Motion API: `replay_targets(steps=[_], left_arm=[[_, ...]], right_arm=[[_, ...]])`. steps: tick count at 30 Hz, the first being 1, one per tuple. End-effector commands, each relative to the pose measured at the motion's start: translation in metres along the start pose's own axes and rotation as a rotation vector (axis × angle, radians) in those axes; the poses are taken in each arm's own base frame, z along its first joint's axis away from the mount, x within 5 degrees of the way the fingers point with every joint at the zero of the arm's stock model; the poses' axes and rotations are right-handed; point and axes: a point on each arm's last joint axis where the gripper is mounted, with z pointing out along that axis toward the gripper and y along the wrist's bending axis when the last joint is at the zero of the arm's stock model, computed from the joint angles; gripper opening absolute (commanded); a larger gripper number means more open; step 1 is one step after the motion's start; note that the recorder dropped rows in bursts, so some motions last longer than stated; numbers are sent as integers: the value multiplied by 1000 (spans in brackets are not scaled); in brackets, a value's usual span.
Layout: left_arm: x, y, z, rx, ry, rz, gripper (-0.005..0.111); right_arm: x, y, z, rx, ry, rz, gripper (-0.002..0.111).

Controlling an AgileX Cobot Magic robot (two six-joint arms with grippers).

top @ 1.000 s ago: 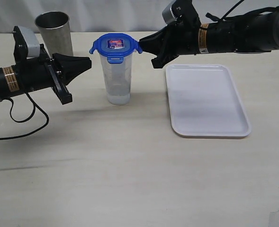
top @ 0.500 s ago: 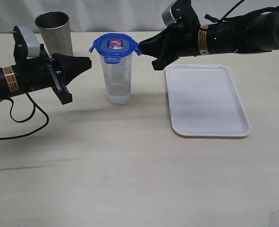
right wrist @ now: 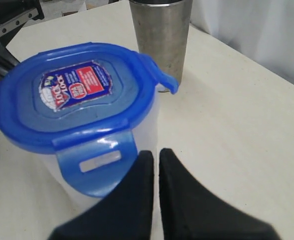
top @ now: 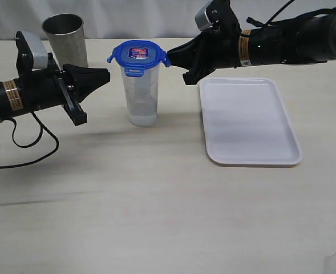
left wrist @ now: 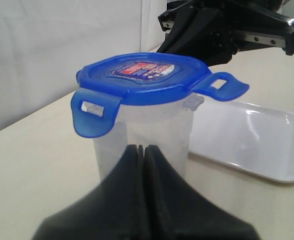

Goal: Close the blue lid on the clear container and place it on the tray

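Exterior: container (top: 141, 97) upright on tabletop (top: 156, 200), lid (top: 138, 55) sitting on top, side flaps sticking out. Tray (top: 249, 120) at container's 3 o'clock, apart. Cup (top: 65, 39) at its 10 o'clock. Left end effector (top: 102, 76) closed, empty, at 9 o'clock, near container. Right end effector (top: 173, 54) closed, empty, at 2 o'clock, tip just beside a lid flap.
Left wrist: jaws pressed together, pointing at container wall under lid.
Right wrist: jaws together except a thin slit, just beside a flap; can't tell if they touch.

The blurred left gripper (left wrist: 143, 150) is hiding the clear container's (left wrist: 154, 125) base; the view's edge is cropping the tray (left wrist: 259, 142).
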Motion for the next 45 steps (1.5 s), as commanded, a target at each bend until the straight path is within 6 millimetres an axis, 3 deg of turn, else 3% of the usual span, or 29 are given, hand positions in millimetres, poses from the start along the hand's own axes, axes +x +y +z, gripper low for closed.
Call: replay_targets(steps=[1, 45], left_arm=[[-2, 1, 1, -6, -15, -1, 0], [-12, 14, 7, -34, -53, 28, 0]], right_arm=[[-7, 0, -4, 17, -5, -12, 4], [-12, 0, -7, 31, -10, 0, 4]])
